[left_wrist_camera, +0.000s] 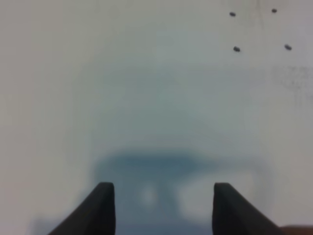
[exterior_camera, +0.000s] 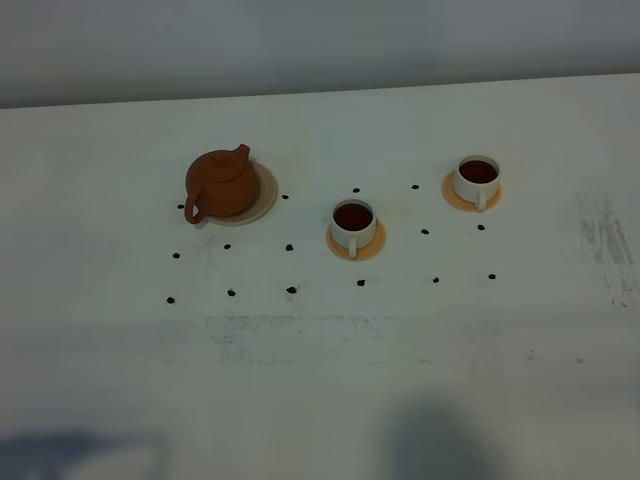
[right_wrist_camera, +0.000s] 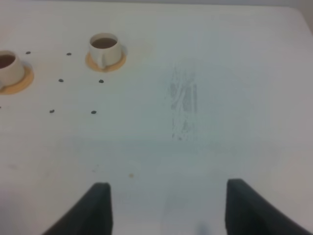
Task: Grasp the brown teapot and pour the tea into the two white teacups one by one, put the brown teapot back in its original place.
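The brown teapot sits upright on its cream saucer at the left of the white table. Two white teacups hold dark tea: one in the middle and one further right, each on an orange-tan coaster. The right wrist view shows both cups, one whole and one cut by the frame edge. My left gripper stands open over bare table, nothing between its fingers. My right gripper is open too, empty, well away from the cups. Neither arm appears in the high view.
Small black dots mark positions on the table around the teapot and cups. A grey scuff stains the table at the right. Arm shadows fall along the front edge.
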